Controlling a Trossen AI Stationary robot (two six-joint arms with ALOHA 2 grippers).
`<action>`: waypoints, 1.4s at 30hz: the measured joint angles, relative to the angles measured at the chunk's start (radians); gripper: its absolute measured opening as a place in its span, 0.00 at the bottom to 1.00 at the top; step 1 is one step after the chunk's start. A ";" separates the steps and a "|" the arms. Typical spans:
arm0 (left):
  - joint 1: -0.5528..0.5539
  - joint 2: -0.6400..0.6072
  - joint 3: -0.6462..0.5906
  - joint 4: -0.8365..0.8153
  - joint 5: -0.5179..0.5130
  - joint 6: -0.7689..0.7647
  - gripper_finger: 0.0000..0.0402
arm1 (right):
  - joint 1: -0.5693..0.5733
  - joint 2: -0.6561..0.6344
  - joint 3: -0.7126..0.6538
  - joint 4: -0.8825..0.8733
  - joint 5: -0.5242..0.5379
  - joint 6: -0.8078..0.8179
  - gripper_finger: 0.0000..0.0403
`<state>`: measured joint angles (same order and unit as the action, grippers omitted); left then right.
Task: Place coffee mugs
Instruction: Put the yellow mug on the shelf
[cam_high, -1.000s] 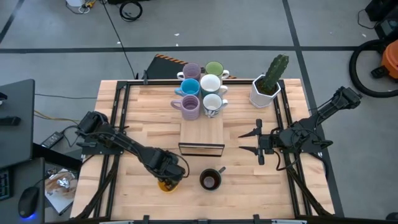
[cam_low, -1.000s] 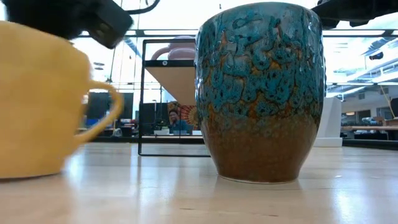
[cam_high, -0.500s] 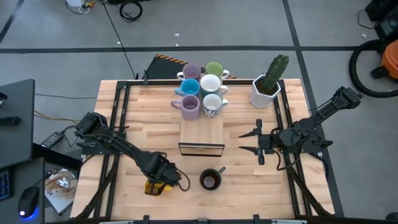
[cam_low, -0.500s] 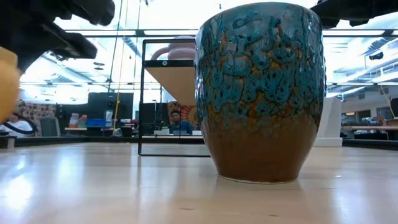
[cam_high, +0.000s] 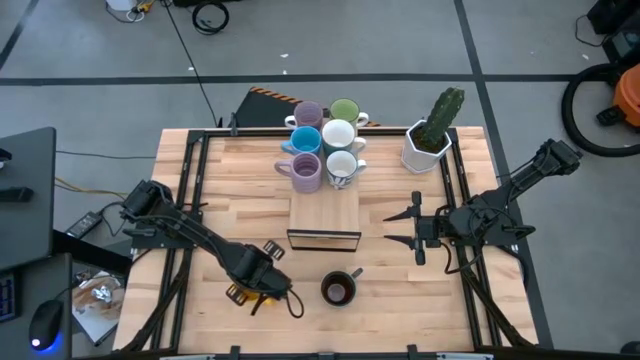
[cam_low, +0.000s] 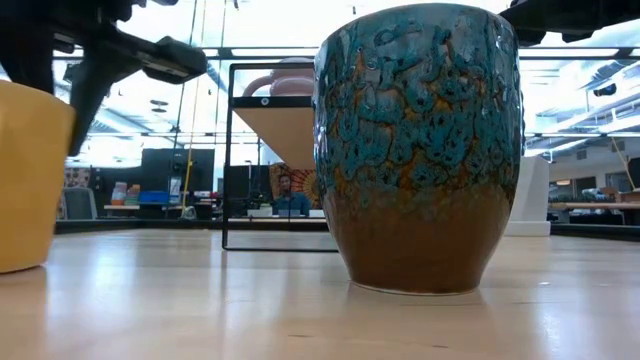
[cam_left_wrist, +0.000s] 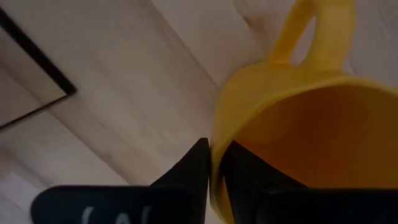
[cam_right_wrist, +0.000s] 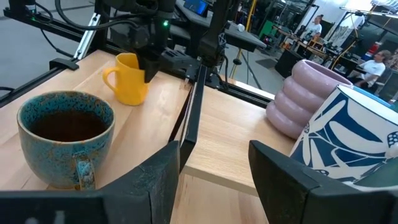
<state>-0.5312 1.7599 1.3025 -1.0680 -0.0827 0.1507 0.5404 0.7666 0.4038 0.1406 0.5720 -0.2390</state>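
Six mugs stand clustered at the desk's (cam_high: 200, 190) far edge, on a wooden stand (cam_high: 324, 220): two lilac (cam_high: 307, 113) (cam_high: 305, 171), a light blue (cam_high: 304, 140), a green (cam_high: 345, 110) and two white (cam_high: 338, 133) (cam_high: 342, 166). Right of the cluster sits a white faceted pot with a cactus (cam_high: 432, 132).

Near the front edge, left of centre, the left tool (cam_high: 252, 287) is at the yellow mug (cam_high: 241, 295). In the left wrist view one finger (cam_left_wrist: 193, 171) lies outside the mug's (cam_left_wrist: 298, 130) wall and the other inside it, so the tool pinches the rim. The right wrist view shows the same mug (cam_right_wrist: 127, 78) upright on the desk, its handle turned away from the arm above it. In the low view it (cam_low: 28, 180) rests on the wood at the far left.

Just right of it, apart from it, stands a blue-glazed mug (cam_high: 338, 288) with a dark inside; it fills the middle of the low view (cam_low: 420, 150), hiding much of the stand behind. It lies between the yellow mug and the right arm.

The right tool (cam_high: 414, 228) hovers at the desk's right side, fingers partly open, pointing toward the stand. People sit in the room beyond.
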 joint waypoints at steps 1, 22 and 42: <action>0.002 0.000 0.000 0.003 -0.006 0.000 0.12 | 0.000 0.000 0.000 0.000 0.000 0.000 0.49; 0.007 0.000 0.029 -0.018 -0.059 -0.250 0.52 | 0.000 0.000 0.000 0.004 -0.021 0.000 0.49; -0.046 0.000 0.223 -0.326 -0.054 -1.242 0.55 | 0.000 0.000 0.000 0.003 -0.047 0.004 0.49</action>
<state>-0.5772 1.7596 1.5257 -1.3942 -0.1366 -1.0916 0.5407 0.7666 0.4038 0.1439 0.5255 -0.2349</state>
